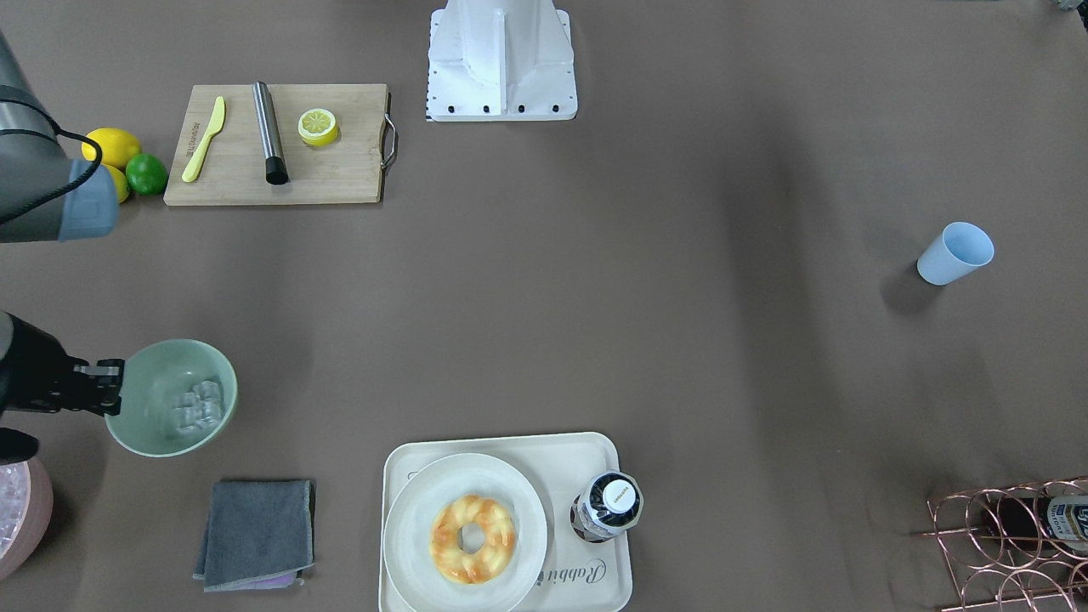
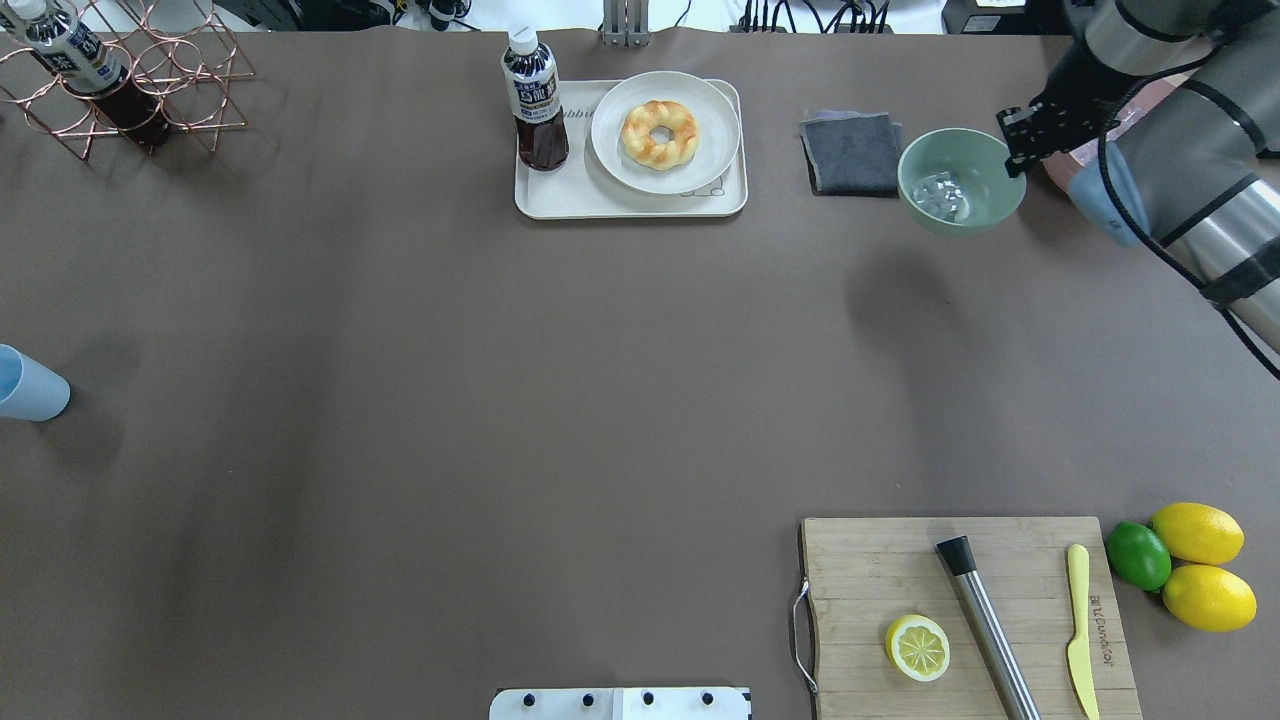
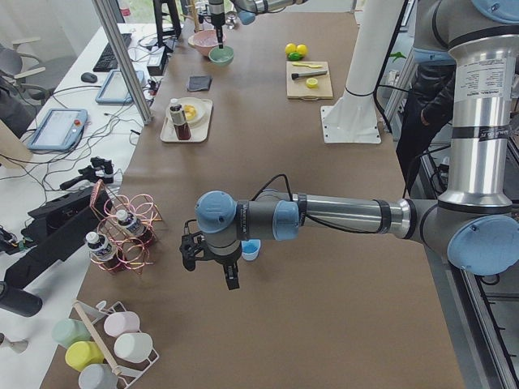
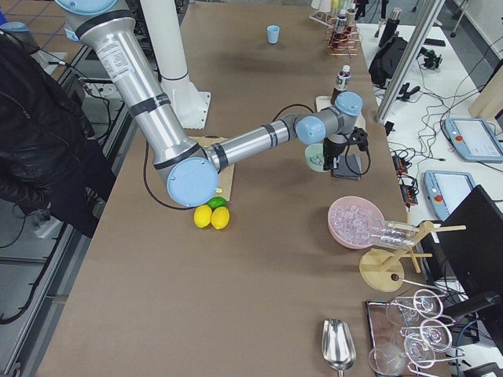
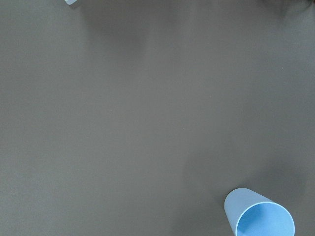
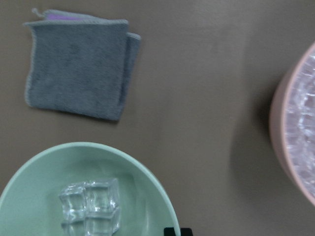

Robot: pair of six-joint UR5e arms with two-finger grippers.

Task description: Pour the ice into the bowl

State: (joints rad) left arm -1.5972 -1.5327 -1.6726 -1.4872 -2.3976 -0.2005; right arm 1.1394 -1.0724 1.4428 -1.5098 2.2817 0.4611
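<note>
Scanning the desk (image 1: pixel 595 297) around the action: a gray cloth (image 1: pixel 255 534) lies just beside the bowl (image 1: pixel 144 382), and a pink bowl (image 4: pixel 354 243) heaped with ice sits near it on the other side. Farther along, a tray (image 1: pixel 612 586) carries a plate (image 1: pixel 408 527) with a doughnut (image 1: pixel 473 539) and a bottle (image 1: pixel 609 505). Well apart, a cutting board (image 1: pixel 340 170) holds a yellow knife (image 1: pixel 204 138), a metal rod (image 1: pixel 269 132) and a lemon half (image 1: pixel 318 127). Beside the board sit lemons (image 1: pixel 112 146) and a lime (image 1: pixel 146 173), one lemon partly covered by the right arm (image 1: pixel 42 195) in the front-facing view. A blue cup (image 1: pixel 955 253) stands upright far across the desk.

Now the bowl: it is upright, mouth facing up, round with no long axis. The ice (image 1: pixel 197 406), a few clear cubes, is clustered inside it, off centre toward the cloth side.

The right fingers (image 1: pixel 104 374) are right at the bowl's rim on the side away from the cloth. One dark tip shows at the rim in the wrist view, and they pinch it. The left fingers (image 3: pixel 231 278) hang near the blue cup, and their spread is wide.
</note>
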